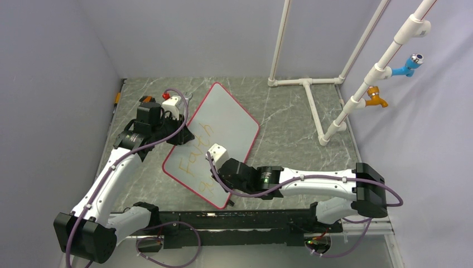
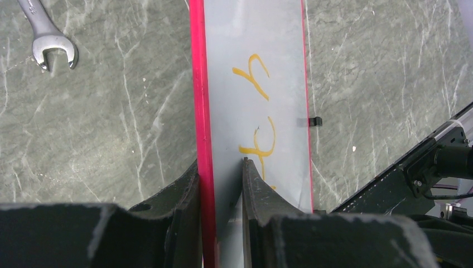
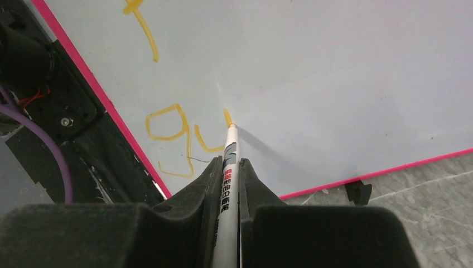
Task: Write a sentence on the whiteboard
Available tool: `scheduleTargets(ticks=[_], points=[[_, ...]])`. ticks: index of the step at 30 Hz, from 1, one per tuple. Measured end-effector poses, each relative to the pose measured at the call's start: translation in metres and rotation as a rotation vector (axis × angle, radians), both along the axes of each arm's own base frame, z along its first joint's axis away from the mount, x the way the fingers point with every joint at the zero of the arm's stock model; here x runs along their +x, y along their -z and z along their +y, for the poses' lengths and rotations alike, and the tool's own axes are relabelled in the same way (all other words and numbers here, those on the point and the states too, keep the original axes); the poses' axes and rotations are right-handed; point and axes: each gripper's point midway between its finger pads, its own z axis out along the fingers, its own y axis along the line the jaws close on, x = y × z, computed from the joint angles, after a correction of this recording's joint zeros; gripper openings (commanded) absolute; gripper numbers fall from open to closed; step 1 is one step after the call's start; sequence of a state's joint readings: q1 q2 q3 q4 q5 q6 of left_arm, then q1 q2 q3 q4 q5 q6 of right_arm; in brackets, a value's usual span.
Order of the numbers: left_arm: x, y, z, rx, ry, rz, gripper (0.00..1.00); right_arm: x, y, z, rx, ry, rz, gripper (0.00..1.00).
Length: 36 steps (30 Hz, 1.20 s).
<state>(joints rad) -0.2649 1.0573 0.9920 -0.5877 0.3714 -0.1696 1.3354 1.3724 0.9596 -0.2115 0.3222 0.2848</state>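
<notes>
The whiteboard [image 1: 234,120] edge is clamped by left fingers [image 2: 254,190]; marker [image 3: 228,164], tip at the sentence [image 3: 167,131], is pinched by right fingers [image 3: 206,181].

Arms: white shells are seen on the left arm [image 1: 110,180] and right arm [image 1: 321,180], black joint housings between.
Cables [image 3: 61,162]: purple, looped outside.
Left gripper [image 2: 220,164], right gripper [image 3: 228,162]: matte black, edges scuffed grey.
Screw [image 3: 67,121]: one silver head is spotted.

The red-rimmed whiteboard [image 1: 228,120] sits diagonally, its yellow-orange sentence [image 1: 196,149] in 2 lines: "Faith" then "gu".
</notes>
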Motion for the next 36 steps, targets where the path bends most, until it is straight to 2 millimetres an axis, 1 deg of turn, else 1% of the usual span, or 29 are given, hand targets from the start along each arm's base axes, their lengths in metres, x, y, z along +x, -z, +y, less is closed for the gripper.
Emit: scheduleTargets(ticks=[16, 22, 26, 29, 34, 36], points=[[0.000, -0.001, 0.000, -0.001, 0.000, -0.003, 0.00, -0.006, 0.017, -0.017, -0.014, 0.028, 0.042, 0.00], [0.000, -0.001, 0.000, -0.003, 0.002, -0.002, 0.00, -0.006, 0.016, -0.021, -0.018, 0.032, 0.044, 0.00], [0.000, -0.001, 0.000, -0.003, 0.002, -0.002, 0.00, -0.005, 0.008, -0.026, -0.005, 0.041, 0.034, 0.00], [0.000, -0.001, 0.000, -0.003, 0.003, -0.002, 0.00, 0.001, -0.002, -0.031, 0.018, 0.058, 0.026, 0.00], [-0.001, -0.001, -0.001, -0.003, 0.003, -0.003, 0.00, 0.023, -0.013, -0.046, 0.055, 0.112, 0.023, 0.00], [-0.001, -0.001, -0.001, -0.004, 0.004, -0.004, 0.00, 0.029, -0.015, -0.051, 0.065, 0.119, 0.025, 0.00]])
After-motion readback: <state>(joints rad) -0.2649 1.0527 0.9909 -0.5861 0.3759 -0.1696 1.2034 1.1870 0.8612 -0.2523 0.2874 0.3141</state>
